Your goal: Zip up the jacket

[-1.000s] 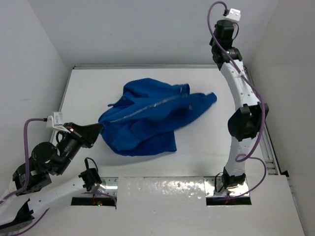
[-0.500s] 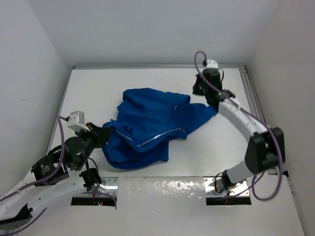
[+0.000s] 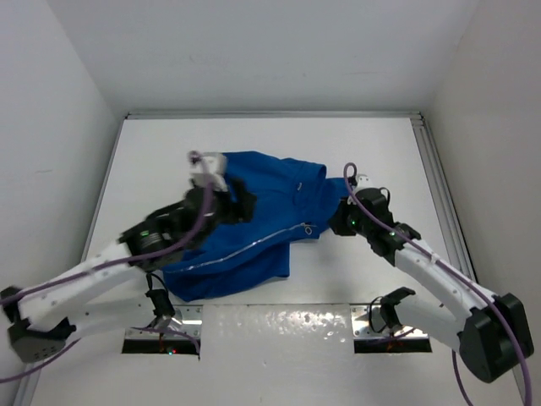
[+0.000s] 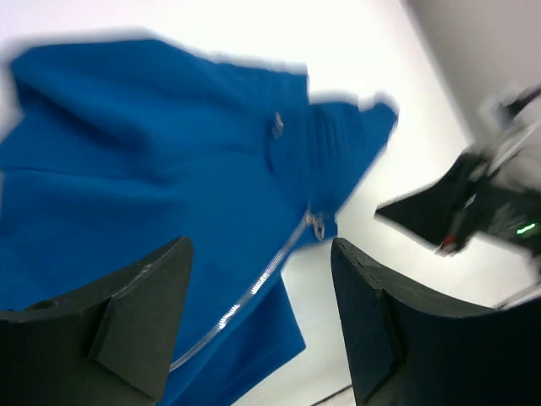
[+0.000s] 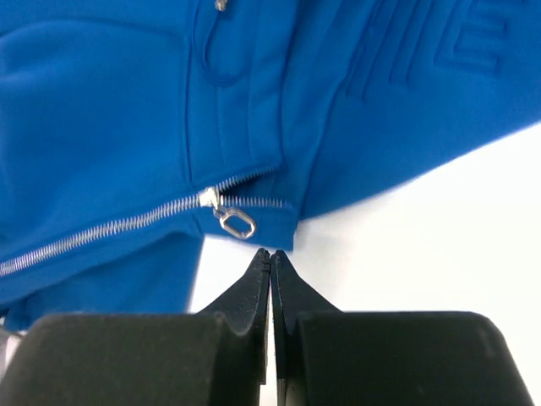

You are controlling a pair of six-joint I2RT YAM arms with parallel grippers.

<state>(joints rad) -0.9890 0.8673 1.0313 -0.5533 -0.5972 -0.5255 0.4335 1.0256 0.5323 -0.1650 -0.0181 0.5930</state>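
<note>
Over jacket, left tool wide open.

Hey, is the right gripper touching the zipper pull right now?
Apart. The right wrist view shows the shut right gripper ending by the jacket hem, blue fabric showing between it and the zipper pull.

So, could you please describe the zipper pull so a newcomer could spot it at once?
A royal-blue jacket lies on the white table. Its silvery zipper runs to the fabric edge ahead of the shut right end effector. The zipper pull is the small oval metal ring hanging at that end, unlike the toothed line beside it.
</note>
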